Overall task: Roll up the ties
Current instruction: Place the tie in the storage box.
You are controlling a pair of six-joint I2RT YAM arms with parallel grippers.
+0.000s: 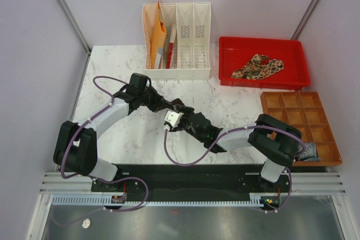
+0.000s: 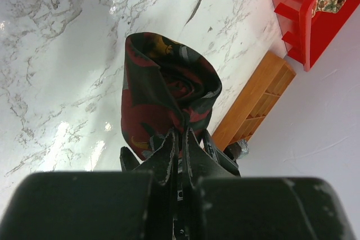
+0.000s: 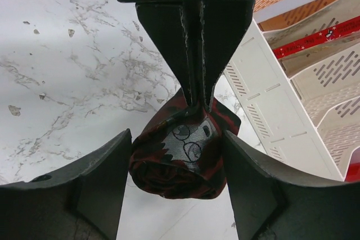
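Note:
A rolled tie (image 2: 163, 88), dark maroon and black with a pale grey patch, hangs above the marble table at its middle (image 1: 172, 120). My left gripper (image 2: 181, 136) is shut on the roll's edge. In the right wrist view it comes down from the top (image 3: 197, 102) and pinches the roll (image 3: 180, 161). My right gripper (image 3: 175, 139) is open, with one finger close on each side of the roll. In the top view the two grippers meet, left (image 1: 175, 113) and right (image 1: 180, 123). A tan-and-brown paisley tie (image 1: 257, 67) lies loose in the red tray (image 1: 264, 43).
A white file rack (image 1: 177, 40) with orange folders stands at the back. A wooden compartment tray (image 1: 301, 125) lies at the right, with a grey bundle (image 1: 308, 151) in its near corner. The red tray and wooden tray show in the left wrist view (image 2: 298, 21).

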